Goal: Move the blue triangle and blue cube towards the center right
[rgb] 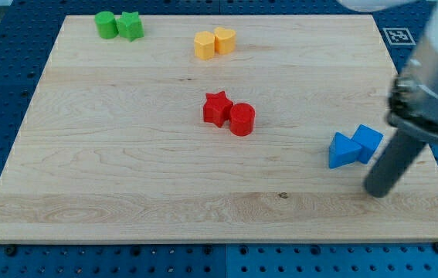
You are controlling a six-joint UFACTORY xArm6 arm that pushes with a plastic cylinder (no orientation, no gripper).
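The blue triangle (343, 151) lies on the wooden board (126, 177) at the view's lower right. The blue cube (368, 141) touches it on its right side. My tip (376, 191) rests on the board just below and to the right of both blue blocks, a short gap from them. The dark rod rises from it toward the view's upper right, blurred.
A red star (216, 108) and a red cylinder (242, 119) touch near the board's middle. A yellow pair (214, 42) sits at the top centre. A green cylinder (106, 24) and green star (130, 25) sit at the top left. The board's right edge is close to my tip.
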